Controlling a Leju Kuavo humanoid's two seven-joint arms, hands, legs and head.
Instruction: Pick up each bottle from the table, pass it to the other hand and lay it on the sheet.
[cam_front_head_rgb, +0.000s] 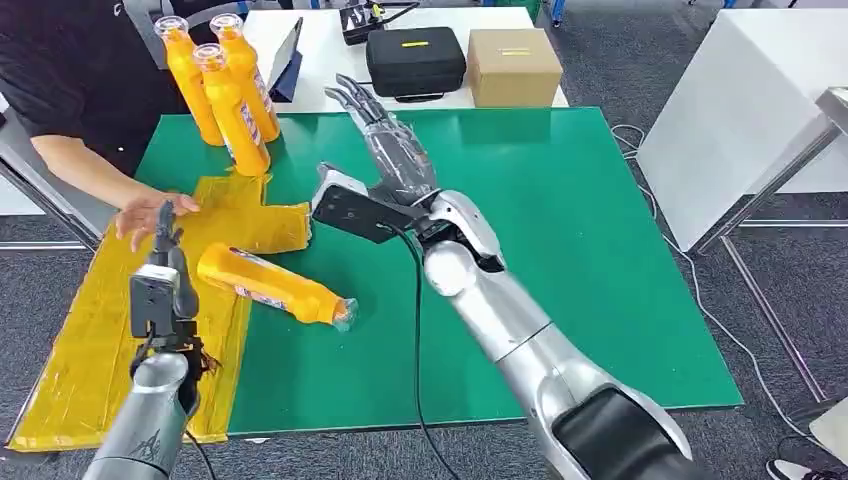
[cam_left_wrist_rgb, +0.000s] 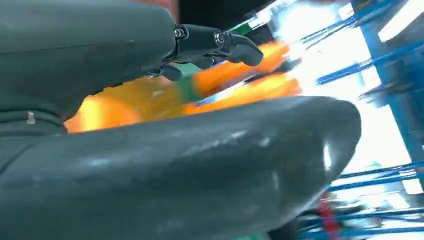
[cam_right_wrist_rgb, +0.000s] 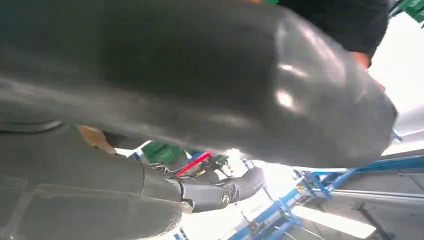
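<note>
Four bottles are yours to count, and only one is down. Start at the fingers: your right hand (cam_front_head_rgb: 385, 135), at upper centre of the head view, has its fingers stretched out straight and apart, holding nothing, palm above the green mat (cam_front_head_rgb: 560, 250). Your left hand (cam_front_head_rgb: 165, 250), at lower left, points upward with fingers close together; whether they are curled shut you cannot tell from here, and the left wrist view is too blurred to settle it, though nothing shows in its grasp.

Moving outward, the lying bottle (cam_front_head_rgb: 270, 283) rests on its side at centre left, base on the yellow sheet (cam_front_head_rgb: 90, 340), capped end reaching onto the mat. You may judge that one delivered, if loosely placed.

Three standing bottles (cam_front_head_rgb: 225, 85) wait upright in a tight cluster at upper left, at the mat's far corner, just beyond the sheet. Those remain to be picked, passed and laid. All are orange with clear caps and printed labels. A person's hand (cam_front_head_rgb: 150, 212) rests on the sheet near your left hand.
</note>
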